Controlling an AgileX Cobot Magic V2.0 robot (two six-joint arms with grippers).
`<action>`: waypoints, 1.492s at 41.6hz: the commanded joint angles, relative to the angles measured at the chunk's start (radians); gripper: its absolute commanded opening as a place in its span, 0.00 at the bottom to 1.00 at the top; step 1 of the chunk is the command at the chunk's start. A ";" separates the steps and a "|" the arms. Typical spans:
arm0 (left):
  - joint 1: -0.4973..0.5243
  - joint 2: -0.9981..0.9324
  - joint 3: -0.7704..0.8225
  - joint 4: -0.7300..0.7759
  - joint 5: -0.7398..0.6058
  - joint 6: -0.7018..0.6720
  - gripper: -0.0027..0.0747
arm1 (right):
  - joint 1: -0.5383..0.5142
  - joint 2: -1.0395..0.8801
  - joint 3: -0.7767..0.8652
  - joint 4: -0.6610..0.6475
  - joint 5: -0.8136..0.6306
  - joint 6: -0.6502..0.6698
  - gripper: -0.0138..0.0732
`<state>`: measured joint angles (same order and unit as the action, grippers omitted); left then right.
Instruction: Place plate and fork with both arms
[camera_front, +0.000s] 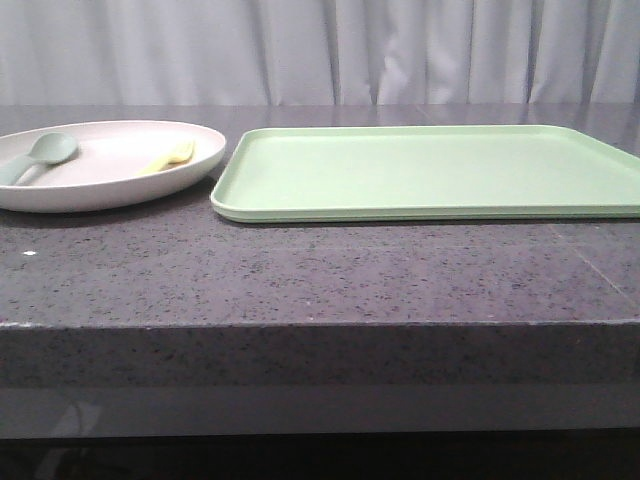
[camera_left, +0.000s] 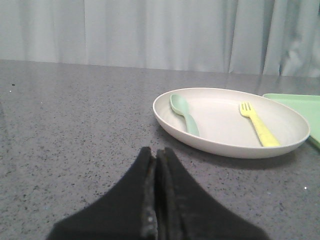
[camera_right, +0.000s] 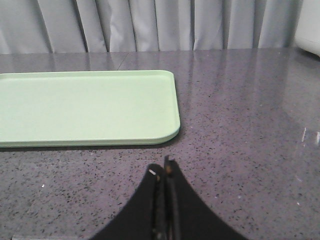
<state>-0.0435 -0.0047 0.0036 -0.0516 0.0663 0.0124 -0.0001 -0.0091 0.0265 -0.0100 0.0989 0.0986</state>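
Observation:
The pale cream plate sits at the table's left, just left of the green tray. In it lie the small yellow fork on the right side and a grey-green spoon on the left. The left wrist view shows the plate, the fork and the spoon a short way ahead of my left gripper, which is shut and empty. My right gripper is shut and empty too, hovering over bare table near the tray's corner. Neither gripper shows in the front view.
The green tray has nothing on it. The dark speckled counter ends at a front edge close to the camera. Grey curtains hang behind the table. A white object stands at the far edge in the right wrist view.

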 joint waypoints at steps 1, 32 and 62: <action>0.003 -0.023 0.005 -0.009 -0.152 -0.004 0.01 | -0.008 -0.019 -0.005 -0.001 -0.120 -0.005 0.08; 0.003 0.385 -0.781 -0.007 0.485 -0.004 0.01 | -0.006 0.349 -0.696 -0.071 0.333 -0.019 0.08; 0.003 0.498 -0.777 0.001 0.473 -0.012 0.05 | -0.006 0.444 -0.696 -0.069 0.338 -0.019 0.11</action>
<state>-0.0435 0.4807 -0.7418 -0.0498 0.6258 0.0124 -0.0001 0.4178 -0.6366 -0.0649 0.5055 0.0903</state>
